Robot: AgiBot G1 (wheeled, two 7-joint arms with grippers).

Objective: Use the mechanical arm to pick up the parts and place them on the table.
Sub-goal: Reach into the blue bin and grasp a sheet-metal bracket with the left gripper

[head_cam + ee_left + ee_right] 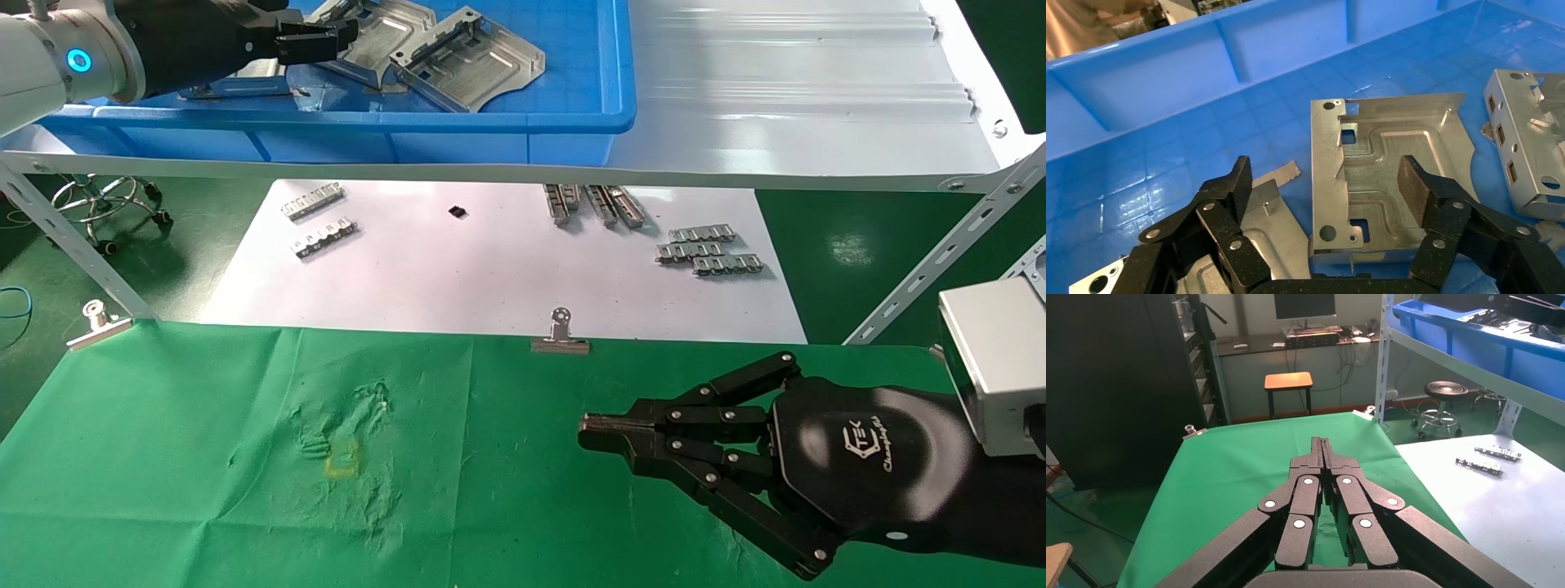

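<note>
The left gripper (pixel 1324 184) hangs inside the blue bin (pixel 490 122) on the shelf, its fingers apart and straddling one edge of a stamped sheet-metal part (pixel 1389 177) that lies flat on the bin floor. To grip well, it should settle lower so one pad (pixel 1413 190) lands inside the tray and the other outside the folded rim, then close squarely on that rim. The part's curved cut-out corner faces away from the gripper; being roughly square, it has no clear long axis. More parts (pixel 466 57) lie nearby. The right gripper (pixel 601 433) hovers over the green table (pixel 204 457), fingers together, empty.
</note>
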